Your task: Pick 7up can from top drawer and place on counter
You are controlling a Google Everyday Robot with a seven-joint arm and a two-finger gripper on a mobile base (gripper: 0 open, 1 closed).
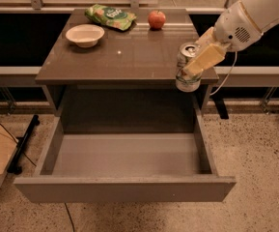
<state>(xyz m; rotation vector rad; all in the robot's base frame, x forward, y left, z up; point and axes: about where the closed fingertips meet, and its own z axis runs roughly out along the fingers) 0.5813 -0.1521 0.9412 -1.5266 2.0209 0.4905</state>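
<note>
1. Currently the gripper (189,70) is at the front right corner of the counter (129,57), on an arm coming in from the upper right.
2. Jaws are clamped on the 7up can (186,52); a pale finger pad (204,61) lies across the can's right side.
3. The can is upright with its silver top showing. It overlaps the counter's front edge, and its base sits below that edge line in view. Can't tell if it touches the counter.
4. The top drawer (124,190) is pulled fully out, with its bare grey floor visible.
5. At the back of the counter: white bowl (85,34) on the left, green chip bag (111,17) in the middle, red apple (157,19) to its right. All are well apart from the can.
</note>
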